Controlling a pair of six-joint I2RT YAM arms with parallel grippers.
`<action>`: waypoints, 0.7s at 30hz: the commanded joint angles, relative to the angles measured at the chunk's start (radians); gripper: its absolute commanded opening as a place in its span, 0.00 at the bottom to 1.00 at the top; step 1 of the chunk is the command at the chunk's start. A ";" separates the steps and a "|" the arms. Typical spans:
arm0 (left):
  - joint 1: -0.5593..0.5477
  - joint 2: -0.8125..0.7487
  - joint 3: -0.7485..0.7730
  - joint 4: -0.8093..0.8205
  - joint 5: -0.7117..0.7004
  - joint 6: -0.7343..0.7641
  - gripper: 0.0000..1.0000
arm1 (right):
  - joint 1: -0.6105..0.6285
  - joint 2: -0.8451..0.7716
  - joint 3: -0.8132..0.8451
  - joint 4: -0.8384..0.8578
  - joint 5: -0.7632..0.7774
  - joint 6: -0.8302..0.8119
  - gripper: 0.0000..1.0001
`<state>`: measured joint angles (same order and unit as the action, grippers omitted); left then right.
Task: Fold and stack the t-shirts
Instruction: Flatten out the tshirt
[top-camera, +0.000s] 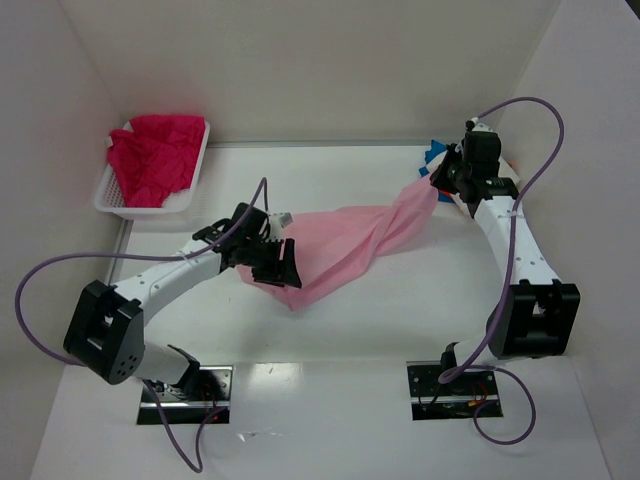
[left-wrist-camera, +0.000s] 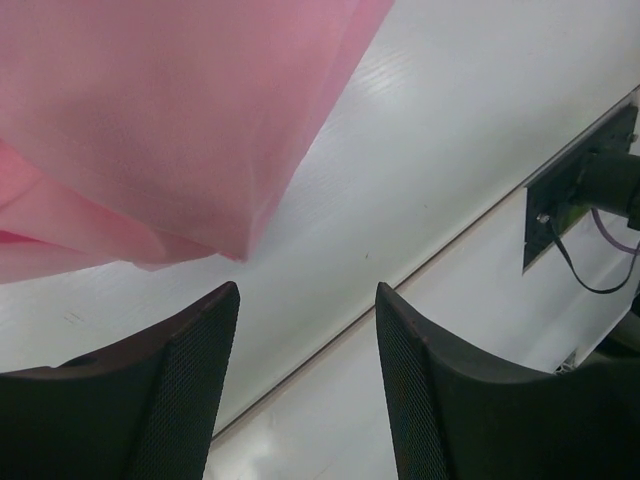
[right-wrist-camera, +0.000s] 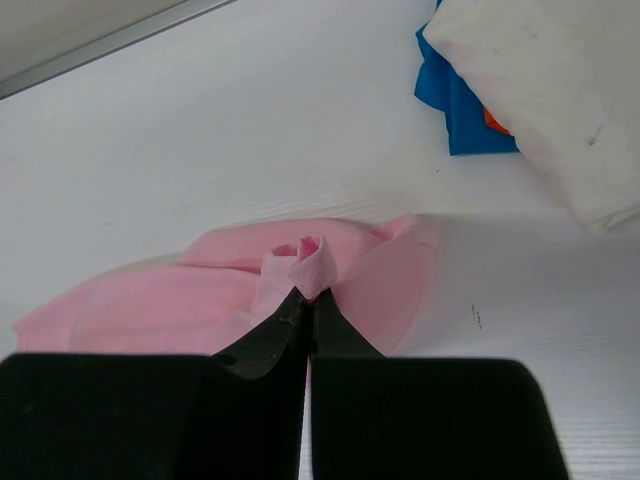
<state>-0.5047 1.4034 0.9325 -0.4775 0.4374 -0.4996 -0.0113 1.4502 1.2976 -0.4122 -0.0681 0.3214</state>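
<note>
The light pink t-shirt (top-camera: 350, 240) lies twisted and stretched across the table between my two grippers. My right gripper (top-camera: 440, 183) is shut on a bunched fold of its far right end, seen pinched at the fingertips in the right wrist view (right-wrist-camera: 308, 295). My left gripper (top-camera: 283, 262) hovers over the shirt's near left end. In the left wrist view it (left-wrist-camera: 308, 300) is open and empty, and the pink shirt (left-wrist-camera: 170, 120) hangs just beyond the fingertips. A magenta-red t-shirt (top-camera: 155, 155) lies crumpled in the white basket (top-camera: 108, 200).
Blue (right-wrist-camera: 455, 100), white (right-wrist-camera: 550, 90) and orange (right-wrist-camera: 492, 121) shirts are piled at the far right, behind my right gripper; a blue corner shows in the top view (top-camera: 435, 152). White walls close in the table on three sides. A black base plate (left-wrist-camera: 575, 200) with cable sits near the front edge.
</note>
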 joint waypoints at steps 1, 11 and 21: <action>-0.021 0.033 -0.021 0.009 -0.062 0.006 0.65 | -0.007 -0.016 -0.004 0.029 -0.002 0.004 0.00; -0.064 0.094 -0.034 0.100 -0.177 -0.031 0.61 | -0.007 -0.017 -0.004 0.029 0.007 0.004 0.00; -0.064 0.085 -0.004 0.112 -0.206 -0.031 0.58 | -0.007 -0.008 -0.004 0.029 0.007 0.004 0.00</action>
<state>-0.5674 1.5040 0.9031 -0.3912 0.2541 -0.5271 -0.0113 1.4502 1.2968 -0.4122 -0.0673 0.3214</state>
